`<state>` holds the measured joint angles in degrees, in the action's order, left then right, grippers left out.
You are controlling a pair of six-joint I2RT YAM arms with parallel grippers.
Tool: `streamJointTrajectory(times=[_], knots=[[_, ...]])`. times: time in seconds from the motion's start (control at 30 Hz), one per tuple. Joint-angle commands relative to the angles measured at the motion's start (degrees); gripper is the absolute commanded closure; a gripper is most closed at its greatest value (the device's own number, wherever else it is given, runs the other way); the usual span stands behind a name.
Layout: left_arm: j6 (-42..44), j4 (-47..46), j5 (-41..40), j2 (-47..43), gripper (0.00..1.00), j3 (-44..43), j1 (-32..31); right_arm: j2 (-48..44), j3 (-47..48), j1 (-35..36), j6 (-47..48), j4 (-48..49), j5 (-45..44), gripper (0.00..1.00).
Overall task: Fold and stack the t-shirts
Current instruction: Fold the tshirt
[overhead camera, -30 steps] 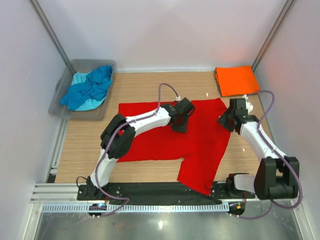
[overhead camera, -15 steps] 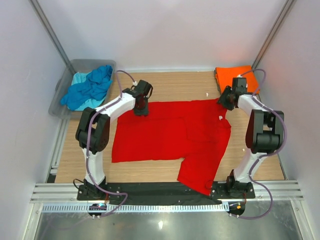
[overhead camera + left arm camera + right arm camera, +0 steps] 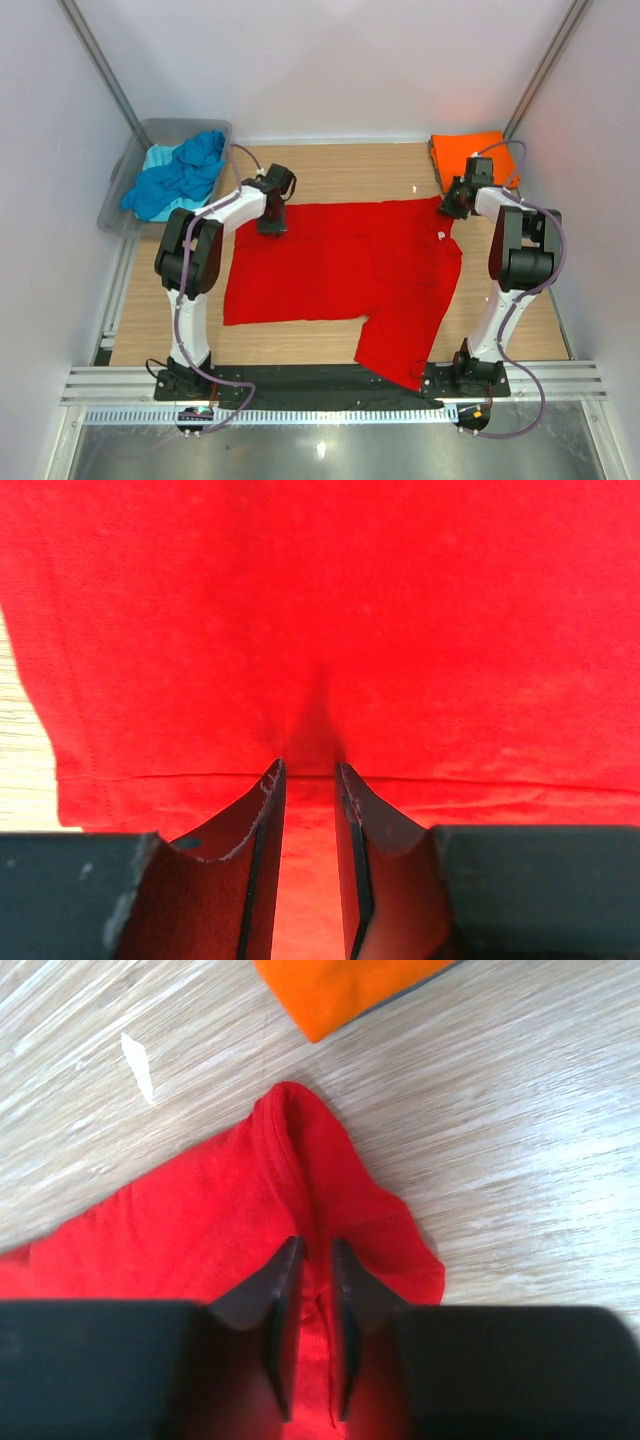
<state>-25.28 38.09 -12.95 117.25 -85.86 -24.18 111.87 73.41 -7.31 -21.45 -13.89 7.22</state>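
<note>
With my left gripper point(image 3: 308, 772) part open over one far corner and right gripper point(image 3: 317, 1248) closing on the other far corner of the red shirt point(image 3: 340, 270), spread flat on the table point(image 3: 330, 175), I should grip both corners, lift them evenly and draw that edge toward me so the fold lands square.

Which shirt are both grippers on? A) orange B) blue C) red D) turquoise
C: the left gripper is part open over one far corner of the red t-shirt and the right gripper is closing on a ridge at the other. The folded orange t-shirt lies apart.
</note>
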Motion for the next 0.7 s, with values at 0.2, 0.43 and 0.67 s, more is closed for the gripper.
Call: streamJointTrajectory(times=[0.2,0.43,0.67], knots=[[-0.5,-2.0,-1.3,0.5,0.72,1.1,2.2,0.1,-0.8,-2.4,-1.0,5.9,-3.3,0.99],[-0.2,-1.9,0.8,1.2,0.71,-0.8,3.0,-1.0,-2.2,-2.4,-1.9,7.8,-4.7,0.99],[2.3,3.2,7.0,-3.2,0.7,-7.2,2.9,-2.7,1.6,-2.4,-4.6,1.4,-4.1,0.7]])
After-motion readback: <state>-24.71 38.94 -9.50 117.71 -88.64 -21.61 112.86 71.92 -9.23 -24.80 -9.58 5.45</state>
